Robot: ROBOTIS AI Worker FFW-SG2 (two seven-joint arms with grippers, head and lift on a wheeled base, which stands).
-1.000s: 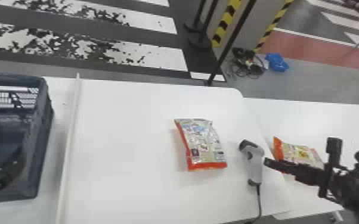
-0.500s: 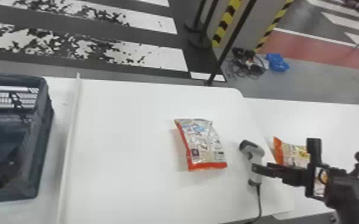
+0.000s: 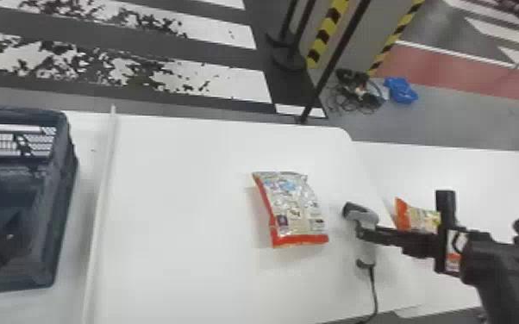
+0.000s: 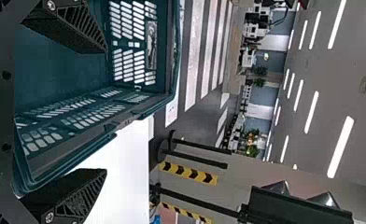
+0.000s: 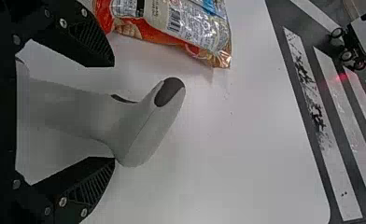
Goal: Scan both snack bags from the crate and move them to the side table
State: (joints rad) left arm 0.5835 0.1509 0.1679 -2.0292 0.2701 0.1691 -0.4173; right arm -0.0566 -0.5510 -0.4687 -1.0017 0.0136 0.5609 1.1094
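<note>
My left gripper (image 3: 0, 254) is at the crate (image 3: 62, 194) on the far left; in the left wrist view, the left gripper (image 4: 104, 112) stands open with the crate wall (image 4: 120, 122) beyond its fingers. One silver-and-red snack bag (image 3: 293, 207) lies mid-table. My right gripper (image 3: 360, 232) is over the grey scanner (image 3: 368, 254). Seen from the right wrist, the right gripper (image 5: 114, 112) is open, its fingers either side of the scanner's handle (image 5: 73, 109), and the snack bag (image 5: 181, 28) lies beside it. The second snack bag (image 3: 418, 217), orange and yellow, rests on the side table (image 3: 504, 185), partly hidden by the right arm.
A raised white strip (image 3: 103, 194) runs along the main table (image 3: 185, 258) beside the crate. The scanner's black cable (image 3: 374, 293) trails to the front edge. Black posts and a striped barrier stand behind the tables.
My right gripper has moved left from over the side table to the scanner, and its arm now covers more of the orange bag. The left arm shifted slightly at the crate. The bags have not moved.
</note>
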